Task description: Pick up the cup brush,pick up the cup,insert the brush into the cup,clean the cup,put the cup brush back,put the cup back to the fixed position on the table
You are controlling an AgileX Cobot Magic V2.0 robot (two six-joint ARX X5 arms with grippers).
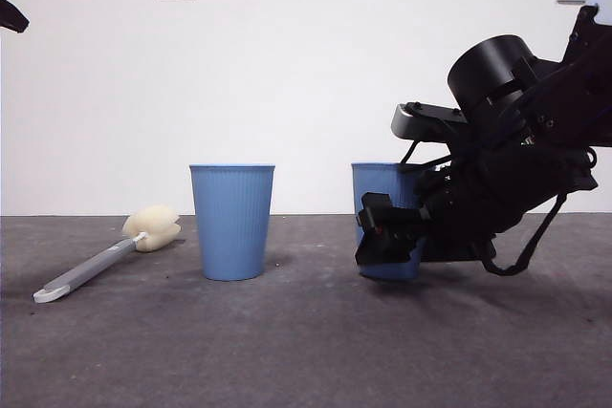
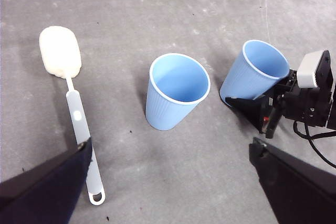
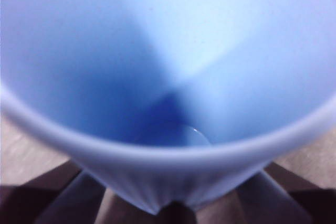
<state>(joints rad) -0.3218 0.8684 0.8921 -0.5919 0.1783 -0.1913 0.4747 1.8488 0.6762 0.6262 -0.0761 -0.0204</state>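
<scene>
The right gripper [image 1: 387,234] is pressed together on the lower wall of the cup [image 1: 382,188], which stands on the table [image 1: 306,351] toward its right edge with an empty interior; its base shows below the jaws in the front view. A second blue cup [image 1: 231,222], also empty, stands upright near the table's middle, and the cup brush [image 1: 105,260] lies flat toward the left edge, sponge head toward the far edge. The left gripper [image 2: 173,182] hangs above the table, jaws spread and holding nothing; no legible writing is visible.

Black arm [image 1: 516,140], grey wrist camera [image 1: 426,121], looping black cables [image 1: 535,236].
</scene>
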